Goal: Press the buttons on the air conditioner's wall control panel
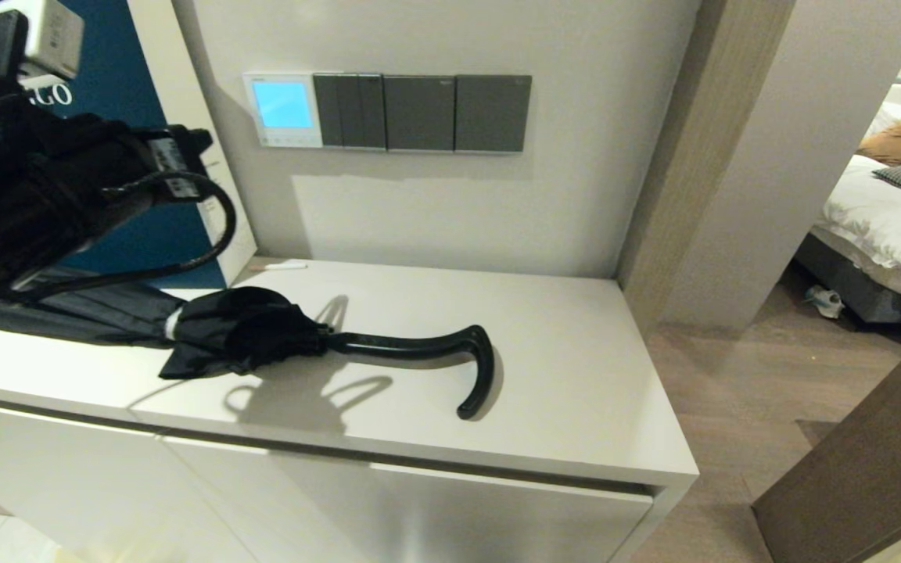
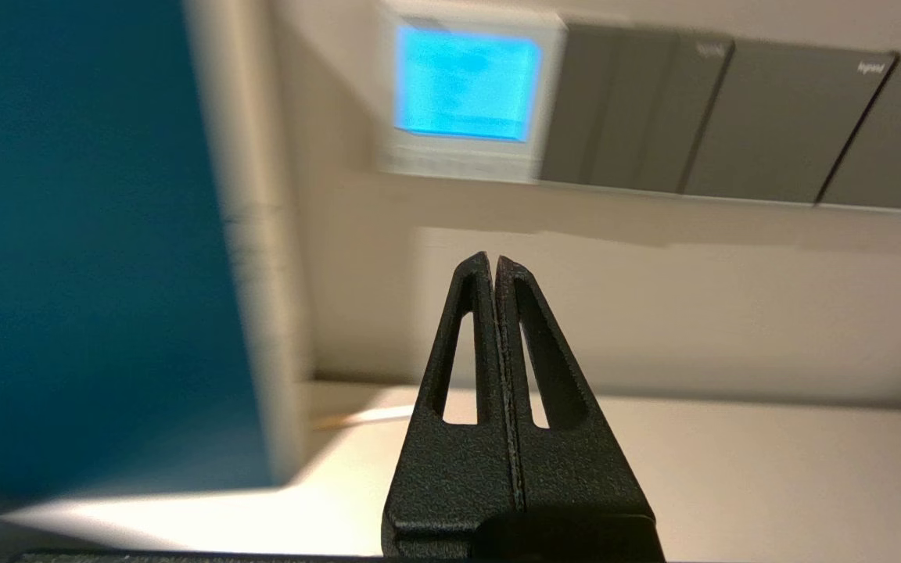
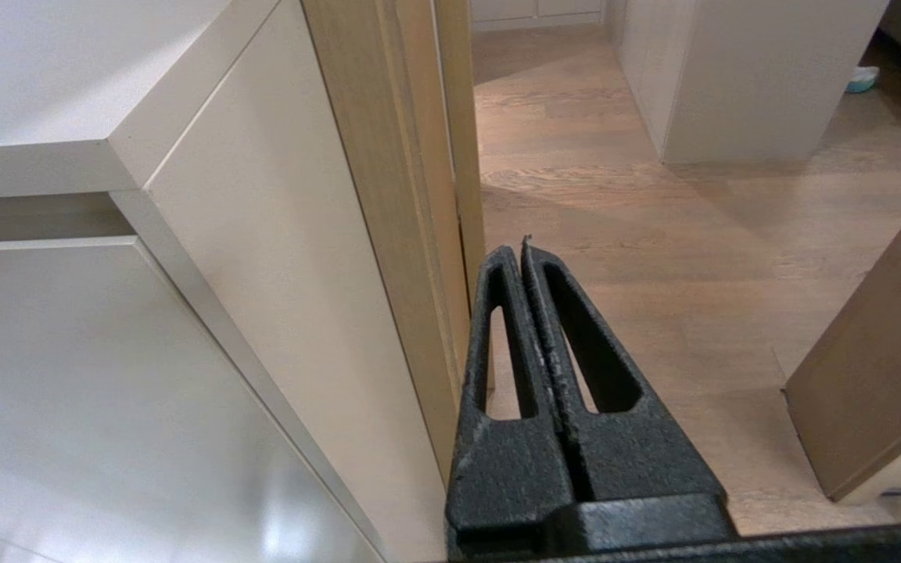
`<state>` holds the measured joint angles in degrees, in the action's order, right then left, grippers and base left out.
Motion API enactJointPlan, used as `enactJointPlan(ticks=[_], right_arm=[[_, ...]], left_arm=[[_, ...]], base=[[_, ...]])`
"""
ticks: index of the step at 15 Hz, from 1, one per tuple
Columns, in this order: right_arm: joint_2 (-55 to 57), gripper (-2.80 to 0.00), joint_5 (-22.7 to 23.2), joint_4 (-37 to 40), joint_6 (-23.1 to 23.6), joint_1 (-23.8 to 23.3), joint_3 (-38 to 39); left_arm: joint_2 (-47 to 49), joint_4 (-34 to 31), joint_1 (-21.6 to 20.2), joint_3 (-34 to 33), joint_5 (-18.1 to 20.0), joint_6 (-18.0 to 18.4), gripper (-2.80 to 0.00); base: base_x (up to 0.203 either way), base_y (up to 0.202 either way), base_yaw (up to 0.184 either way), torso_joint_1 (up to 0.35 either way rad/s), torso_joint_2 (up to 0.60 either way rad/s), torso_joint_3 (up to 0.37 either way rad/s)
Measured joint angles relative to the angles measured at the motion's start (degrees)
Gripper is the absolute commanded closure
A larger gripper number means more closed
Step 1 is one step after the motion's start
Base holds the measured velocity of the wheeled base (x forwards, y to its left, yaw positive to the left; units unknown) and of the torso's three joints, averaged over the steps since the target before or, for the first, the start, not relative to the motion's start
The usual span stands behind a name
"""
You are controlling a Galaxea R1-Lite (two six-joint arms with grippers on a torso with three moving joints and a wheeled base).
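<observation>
Pressed together, left fingers (image 2: 495,270) point below the lit control panel (image 2: 466,102) at upper centre; its buttons (image 2: 458,164) look small, stiff, light-touch; right fingers (image 3: 525,254) closed, parked

White square control panel (image 1: 283,110) on wall, screen lit blue; buttons (image 1: 285,141) beneath.

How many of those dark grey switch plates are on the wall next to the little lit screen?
3, in a row right of the white control panel: first touching it, second in the middle, third at the far end. The first seems split into narrower rockers.
</observation>
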<state>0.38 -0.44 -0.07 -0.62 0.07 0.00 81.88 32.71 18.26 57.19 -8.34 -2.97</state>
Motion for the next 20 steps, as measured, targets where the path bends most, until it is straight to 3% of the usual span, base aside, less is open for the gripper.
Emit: enactJointPlan(ticks=[7, 11, 15, 17, 20], right_arm=[[0.0, 0.0, 0.0, 0.0, 0.0, 0.0, 0.0], [0.0, 0.0, 0.0, 0.0, 0.0, 0.0, 0.0], [0.0, 0.0, 0.0, 0.0, 0.0, 0.0, 0.0], [0.0, 0.0, 0.0, 0.0, 0.0, 0.0, 0.0], [0.0, 0.0, 0.0, 0.0, 0.0, 0.0, 0.0]], left_arm=[[-26.0, -21.5, -2.9, -4.3, -4.0, 8.6, 0.0], [-45.5, -32.2, -3.2, -16.6, -9.5, 10.5, 0.0], [-60.9, -38.1, -4.9, -32.0, -18.8, 11.2, 0.0], [-63.9, -39.0, -6.0, -35.1, -24.0, 9.7, 0.0], [-65.7, -39.1, -8.6, -36.4, -25.9, 8.3, 0.0]], base=[[0.0, 0.0, 0.0, 0.0, 0.0, 0.0], [0.0, 0.0, 0.0, 0.0, 0.0, 0.0], [0.0, 0.0, 0.0, 0.0, 0.0, 0.0], [0.0, 0.0, 0.0, 0.0, 0.0, 0.0], [0.0, 0.0, 0.0, 0.0, 0.0, 0.0]])
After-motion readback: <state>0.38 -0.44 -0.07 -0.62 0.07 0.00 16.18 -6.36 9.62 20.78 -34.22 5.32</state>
